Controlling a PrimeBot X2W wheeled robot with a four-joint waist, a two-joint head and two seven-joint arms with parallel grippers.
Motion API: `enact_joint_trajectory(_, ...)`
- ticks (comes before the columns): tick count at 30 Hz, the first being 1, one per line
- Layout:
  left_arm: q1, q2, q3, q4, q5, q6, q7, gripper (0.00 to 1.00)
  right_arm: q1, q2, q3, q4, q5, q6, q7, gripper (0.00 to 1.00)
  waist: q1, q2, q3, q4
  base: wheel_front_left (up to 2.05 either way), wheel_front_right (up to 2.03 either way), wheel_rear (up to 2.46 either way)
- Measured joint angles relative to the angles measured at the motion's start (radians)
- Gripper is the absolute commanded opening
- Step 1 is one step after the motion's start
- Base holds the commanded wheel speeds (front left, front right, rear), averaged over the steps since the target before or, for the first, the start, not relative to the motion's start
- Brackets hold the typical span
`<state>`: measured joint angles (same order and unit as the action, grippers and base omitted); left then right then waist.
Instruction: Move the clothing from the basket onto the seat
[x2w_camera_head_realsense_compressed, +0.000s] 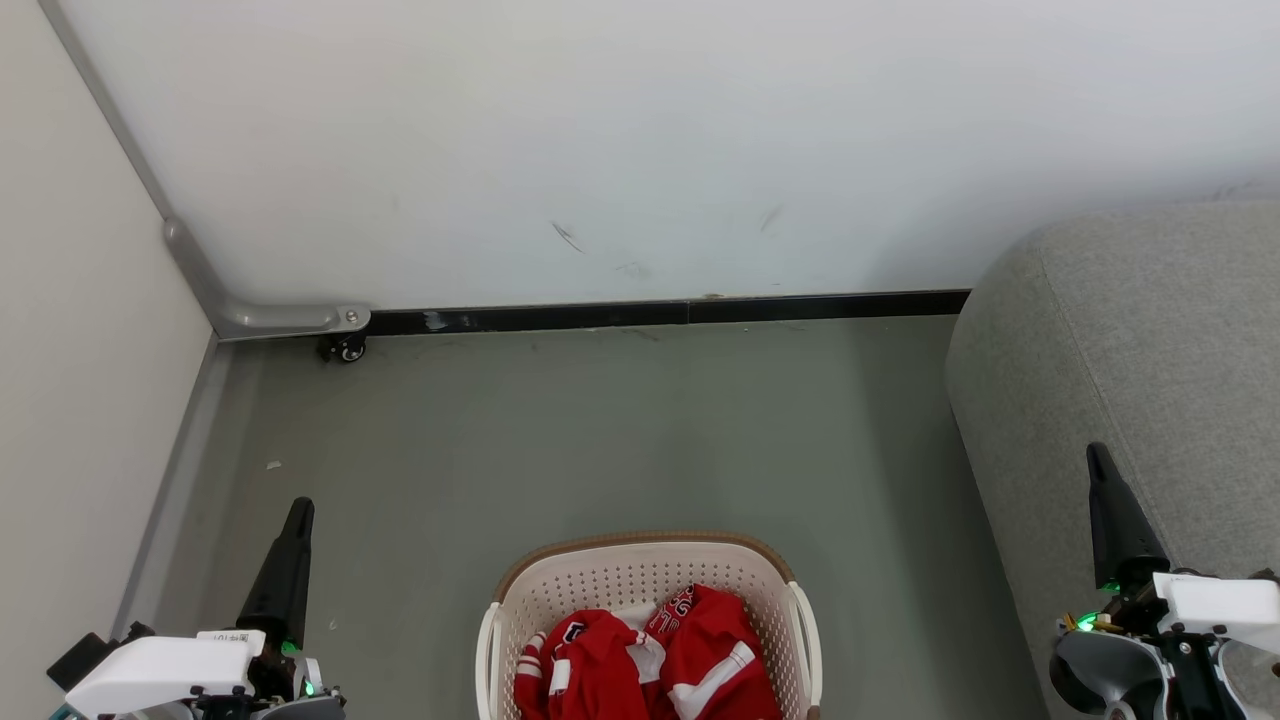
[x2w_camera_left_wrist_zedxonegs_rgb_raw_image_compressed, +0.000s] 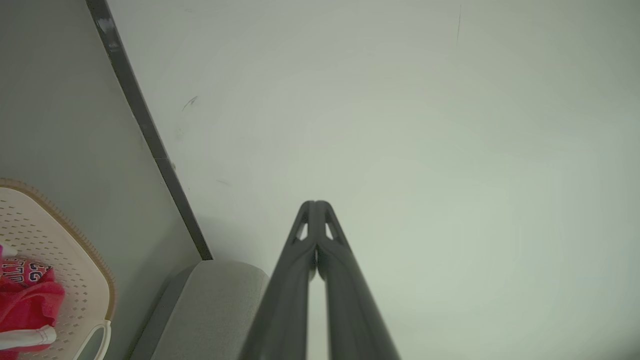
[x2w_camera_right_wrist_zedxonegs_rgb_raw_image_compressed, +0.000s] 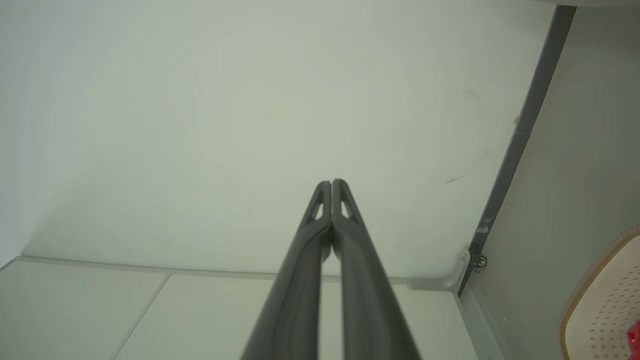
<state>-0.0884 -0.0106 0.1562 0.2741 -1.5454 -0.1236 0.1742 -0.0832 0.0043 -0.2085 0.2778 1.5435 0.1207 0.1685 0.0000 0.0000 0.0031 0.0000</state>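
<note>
The cream basket (x2w_camera_head_realsense_compressed: 520, 600) with its brown rim stands on the floor at the bottom centre of the head view, holding the red clothing (x2w_camera_head_realsense_compressed: 650, 660) with white stripes and lettering. The grey seat (x2w_camera_head_realsense_compressed: 1130, 350) rises at the right. My left gripper (x2w_camera_head_realsense_compressed: 300, 508) is shut and empty at the lower left, left of the basket. My right gripper (x2w_camera_head_realsense_compressed: 1097, 452) is shut and empty at the lower right, in front of the seat. The left wrist view shows the shut gripper (x2w_camera_left_wrist_zedxonegs_rgb_raw_image_compressed: 316, 204), the basket (x2w_camera_left_wrist_zedxonegs_rgb_raw_image_compressed: 75, 280), the clothing (x2w_camera_left_wrist_zedxonegs_rgb_raw_image_compressed: 25, 295) and the seat's corner (x2w_camera_left_wrist_zedxonegs_rgb_raw_image_compressed: 215, 300). The right wrist view shows the shut gripper (x2w_camera_right_wrist_zedxonegs_rgb_raw_image_compressed: 331, 183) and the basket's rim (x2w_camera_right_wrist_zedxonegs_rgb_raw_image_compressed: 590, 280).
A white wall (x2w_camera_head_realsense_compressed: 640, 150) with a black baseboard (x2w_camera_head_realsense_compressed: 660, 314) closes the far side. A pale panel on the left carries a grey frame with a small caster wheel (x2w_camera_head_realsense_compressed: 347, 349). Grey floor (x2w_camera_head_realsense_compressed: 600, 430) lies between the basket and the wall.
</note>
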Motion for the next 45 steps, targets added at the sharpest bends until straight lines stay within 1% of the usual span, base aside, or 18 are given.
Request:
enact_joint_trajectory(6,0.000,0.000,0.000,0.000,0.000,0.000,0.000,0.00,0.000,0.000,0.000,0.000,0.000,0.000,0.000,0.00,0.0000,0.0000,0.000,0.000,0.00,0.00,0.00)
enact_joint_trajectory(10,0.028,-0.009,-0.001,0.044,0.000,0.001,0.001,0.00,0.036,0.006,-0.001,0.042,0.000,-0.002,0.000,0.00,0.0000,0.0000,0.000,0.000,0.00,0.00,0.00)
enact_joint_trajectory(11,0.038,-0.013,-0.001,0.056,0.000,0.001,0.001,1.00,0.049,0.009,-0.001,0.054,0.000,-0.002,0.000,1.00,0.0000,0.0000,0.000,0.000,0.00,0.00,0.00)
enact_joint_trajectory(14,0.054,-0.020,-0.002,0.067,0.000,0.001,0.001,1.00,0.073,0.015,-0.001,0.063,0.000,-0.002,0.000,1.00,0.0000,0.0000,0.000,0.000,0.00,0.00,0.00)
enact_joint_trajectory(22,0.053,-0.019,-0.007,0.049,0.001,0.001,-0.026,1.00,0.061,0.015,0.001,0.031,0.000,-0.002,-0.012,1.00,0.0000,0.0000,0.001,0.000,0.00,0.00,0.00)
enact_joint_trajectory(29,0.051,-0.018,-0.017,0.025,0.020,0.001,-0.051,1.00,0.061,0.015,0.009,0.010,0.000,-0.002,-0.021,1.00,0.0002,0.0000,0.001,0.001,0.00,0.00,0.00)
enact_joint_trajectory(32,0.050,-0.013,-0.021,0.013,0.033,0.001,-0.062,1.00,0.058,0.015,0.014,-0.003,-0.001,-0.002,-0.028,1.00,0.0009,0.0000,0.001,0.001,0.00,0.00,0.00)
enact_joint_trajectory(36,0.045,-0.003,-0.032,0.001,0.062,0.001,-0.082,1.00,0.058,0.014,0.020,-0.020,-0.002,-0.002,-0.038,1.00,0.0036,0.0000,0.000,0.000,0.00,0.00,0.00)
enact_joint_trajectory(40,0.045,0.007,-0.046,-0.011,0.085,0.001,-0.102,1.00,0.056,0.010,0.028,-0.042,-0.018,-0.002,-0.047,1.00,0.0073,0.0000,-0.002,0.000,0.00,0.00,0.00)
enact_joint_trajectory(45,0.043,0.023,-0.064,-0.023,0.139,0.001,-0.124,1.00,0.037,-0.017,0.046,-0.073,-0.067,-0.002,-0.065,1.00,0.0120,0.0000,-0.004,-0.001,0.00,0.00,0.00)
